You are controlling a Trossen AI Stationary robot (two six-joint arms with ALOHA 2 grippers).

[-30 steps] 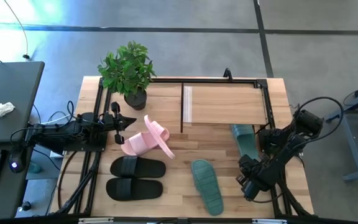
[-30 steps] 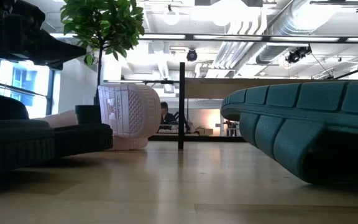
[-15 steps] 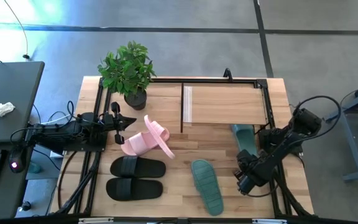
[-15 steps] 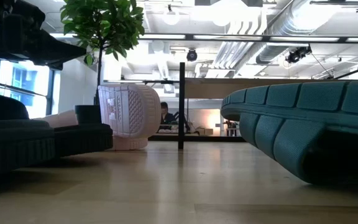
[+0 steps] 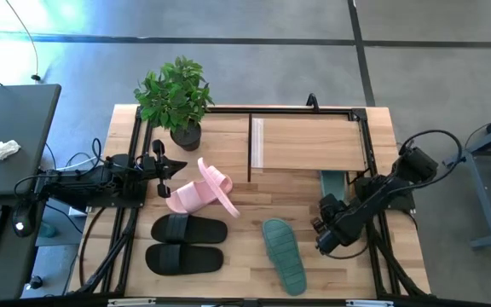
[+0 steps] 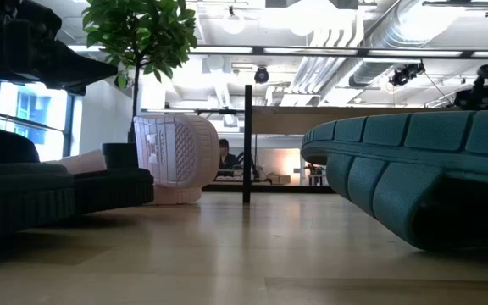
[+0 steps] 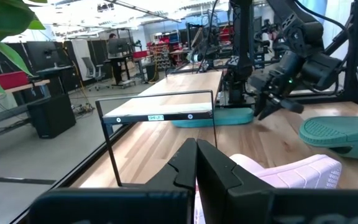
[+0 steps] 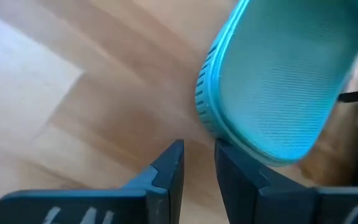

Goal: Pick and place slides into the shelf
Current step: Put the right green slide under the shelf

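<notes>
A dark green slide [image 5: 283, 254] lies on the table near its front edge, a textured face up [image 8: 278, 74]. My right gripper [image 5: 321, 242] hangs just to its right, slanting down, fingers [image 8: 169, 171] narrowly open with nothing between them. A second green slide [image 5: 332, 182] lies partly under the shelf [image 5: 309, 141] at the back right. Two pink slides [image 5: 199, 193] sit mid-table, one tipped on edge against the other. Two black slides [image 5: 186, 228] lie side by side at the front left. My left gripper [image 5: 170, 167] waits shut at the left, level.
A potted plant [image 5: 176, 98] stands at the table's far left corner. The shelf's thin black frame [image 7: 107, 140] rises from the table. Bare wood lies between the green slide and the black pair. A person sits in the room beyond [image 6: 224, 154].
My right gripper has moved toward the table's back, closer to the green slide under the shelf, and has rolled a little. Its finger gap stays the same. The green slide at the shelf has shifted; the other slides have not moved.
</notes>
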